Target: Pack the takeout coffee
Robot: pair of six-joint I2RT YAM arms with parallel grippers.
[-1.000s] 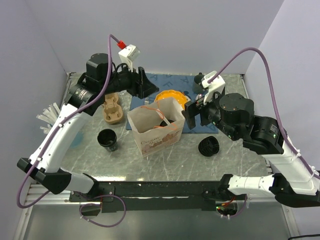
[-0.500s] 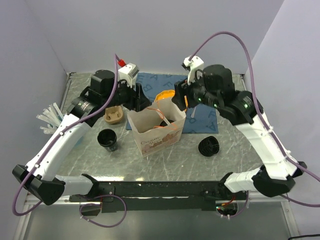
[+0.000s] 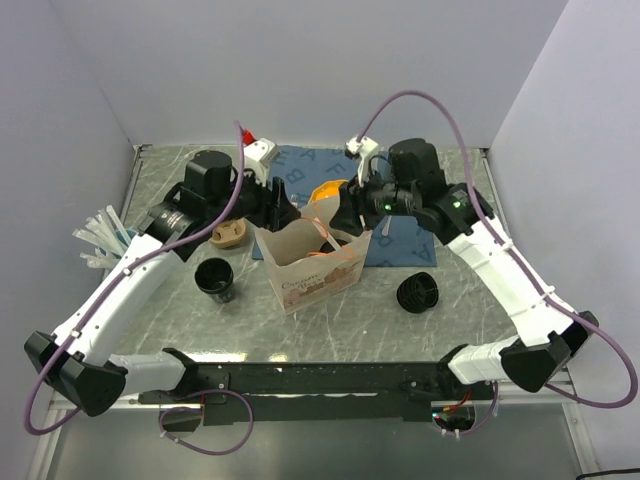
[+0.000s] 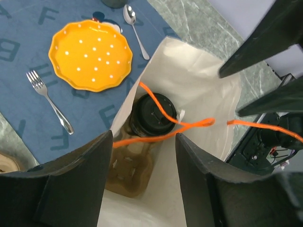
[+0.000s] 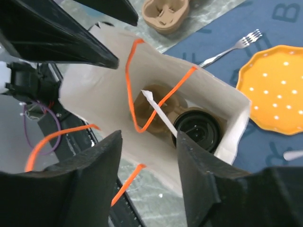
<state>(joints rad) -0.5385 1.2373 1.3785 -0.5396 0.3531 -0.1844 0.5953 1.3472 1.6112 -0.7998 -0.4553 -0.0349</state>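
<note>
The lidded takeout coffee and a cardboard carrier show inside the bag, left tool and right tool spread.

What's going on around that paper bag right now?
Both arms hang over the white paper bag with orange handles: left hand at its left rim, right hand at its right, both open, nothing clearly gripped. Inside are a lidded black cup and a brown cardboard carrier. An open black disposable cup stands left of the bag; a round black ribbed lid lies right of it.
</note>
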